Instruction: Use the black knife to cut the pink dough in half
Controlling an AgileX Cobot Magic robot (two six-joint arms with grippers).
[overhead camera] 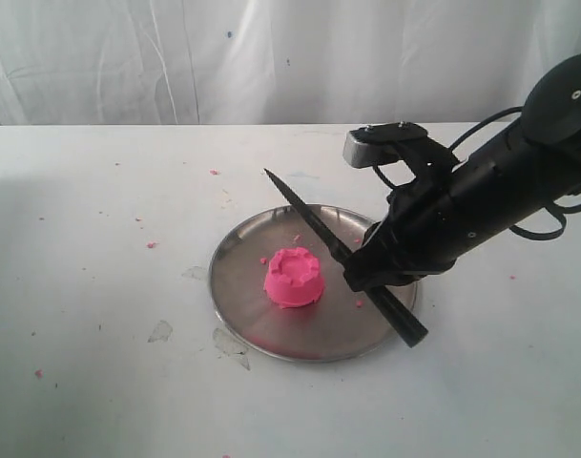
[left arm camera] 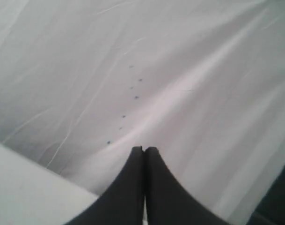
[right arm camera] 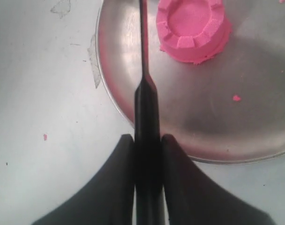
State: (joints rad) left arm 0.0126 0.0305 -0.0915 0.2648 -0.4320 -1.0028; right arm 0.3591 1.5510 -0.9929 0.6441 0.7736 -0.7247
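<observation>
1. Right wrist view tells most of it: the right gripper (right arm camera: 148, 140) has its jaws pinching the handle of the black knife (right arm camera: 145, 89). The blade runs across the steel plate (right arm camera: 217, 122) beside the pink dough (right arm camera: 193, 28), not over it.
2. The dough sits whole near the plate's middle, notched top up, uncut.
3. Biggest worry imo: dropped from here, the blade hits bare plate or just shaves the lump's edge, so no real halves. It'd need to shift over the dough's centre first.
4. Nothing is holding the plate. The left gripper (left arm camera: 143, 151) has its jaws pressed together on nothing, facing a white cloth (left arm camera: 203, 70), and the exterior view shows it nowhere by the plate. A sideways push could slide the plate.
5. Soft putty may squash or cling to the blade, and that slim handle could twist in the pinch.
6. Contents: the plate holds the dough plus a couple of tiny pink crumbs (right arm camera: 236, 98). More crumbs lie off the plate on the table (overhead camera: 99, 382).
</observation>
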